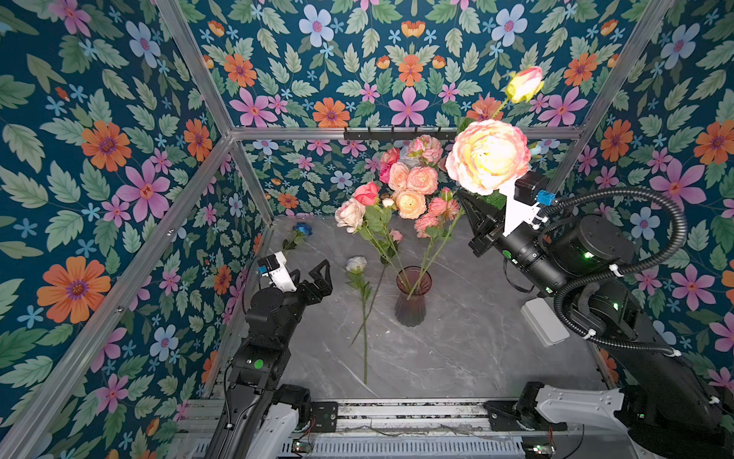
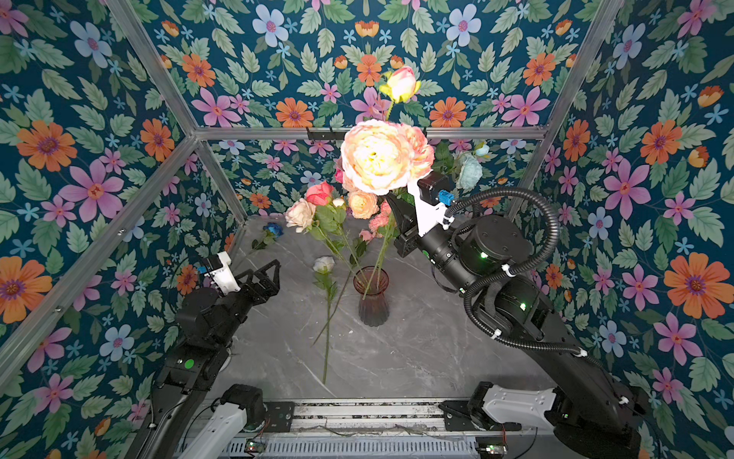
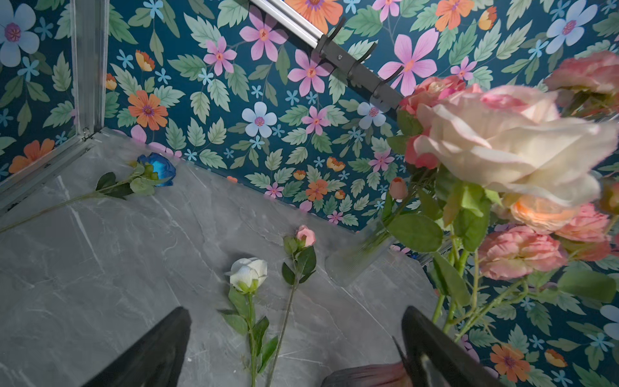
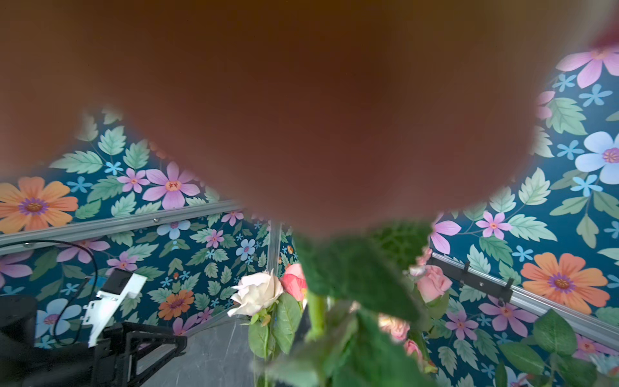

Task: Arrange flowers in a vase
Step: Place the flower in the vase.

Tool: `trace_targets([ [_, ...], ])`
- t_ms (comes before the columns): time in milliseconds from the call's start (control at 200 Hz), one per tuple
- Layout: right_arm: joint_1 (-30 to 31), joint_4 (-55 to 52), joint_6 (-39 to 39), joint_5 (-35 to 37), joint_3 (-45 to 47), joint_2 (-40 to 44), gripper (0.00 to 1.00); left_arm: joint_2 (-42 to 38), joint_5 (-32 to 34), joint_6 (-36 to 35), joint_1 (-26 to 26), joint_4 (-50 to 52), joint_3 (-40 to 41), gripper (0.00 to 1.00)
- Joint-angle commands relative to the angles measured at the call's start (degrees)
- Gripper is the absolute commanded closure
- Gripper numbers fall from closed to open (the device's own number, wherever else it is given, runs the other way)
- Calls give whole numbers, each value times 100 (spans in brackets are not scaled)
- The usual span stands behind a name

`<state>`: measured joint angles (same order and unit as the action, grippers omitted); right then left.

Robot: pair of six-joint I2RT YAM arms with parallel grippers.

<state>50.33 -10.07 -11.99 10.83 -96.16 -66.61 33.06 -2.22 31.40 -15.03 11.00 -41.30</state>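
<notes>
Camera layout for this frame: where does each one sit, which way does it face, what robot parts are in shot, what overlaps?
Top views: high at the front, looking down and inward at the table and vase; both arms show, left gripper open, right gripper raised, shut on a peony.
Left wrist: looks past its own open fingers across the table at a white rose and blue rose.
Right wrist: mostly blocked by the peony's blurred head; left gripper shows beyond.
Shared: all catch the cream rose.
</notes>
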Motion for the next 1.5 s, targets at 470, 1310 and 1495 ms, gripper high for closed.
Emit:
trace_targets([
  [470,-370,-1537,472,-813,-1703,-584,100,286,-103,67,3,-261,37,1],
  [1310,-377,-552,1138,-462,1240,-77,48,739,-274,89,0,-193,167,2],
  [1495,-376,-655,1627,-336,1703,331,14,1423,-192,85,9,165,-86,5],
])
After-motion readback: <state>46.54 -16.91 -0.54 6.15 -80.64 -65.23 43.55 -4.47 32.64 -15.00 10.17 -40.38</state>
